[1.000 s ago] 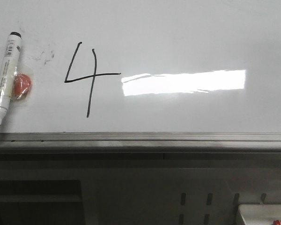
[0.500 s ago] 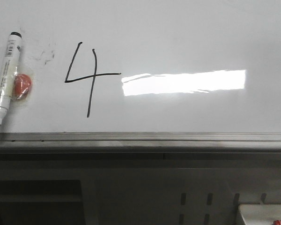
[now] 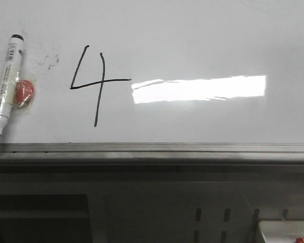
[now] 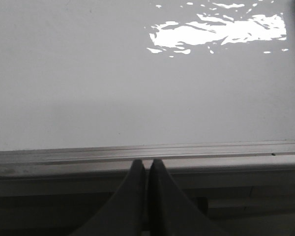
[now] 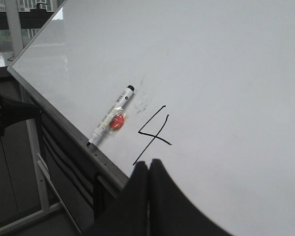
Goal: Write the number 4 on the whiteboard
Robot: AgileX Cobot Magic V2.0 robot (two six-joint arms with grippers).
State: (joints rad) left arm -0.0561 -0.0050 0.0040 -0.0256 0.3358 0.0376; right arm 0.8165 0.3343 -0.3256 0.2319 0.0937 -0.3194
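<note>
A thin black open-topped number 4 (image 3: 93,83) is drawn on the glossy whiteboard (image 3: 192,40), left of a bright light reflection. It also shows in the right wrist view (image 5: 155,132). A white marker with a black cap (image 3: 5,86) lies on the board at the far left, tip towards the grey rim, with a small red piece (image 3: 24,93) fixed to it. My left gripper (image 4: 147,164) is shut and empty, off the board at its lower rim (image 4: 137,155). My right gripper (image 5: 148,166) is shut and empty, well back from the 4. Neither gripper shows in the front view.
Faint grey smudges (image 3: 48,59) lie between the marker and the 4. The grey metal rim (image 3: 152,149) runs along the board's lower edge, with the stand's frame (image 3: 142,202) beneath it. A white box with a red spot (image 3: 286,233) sits at the lower right.
</note>
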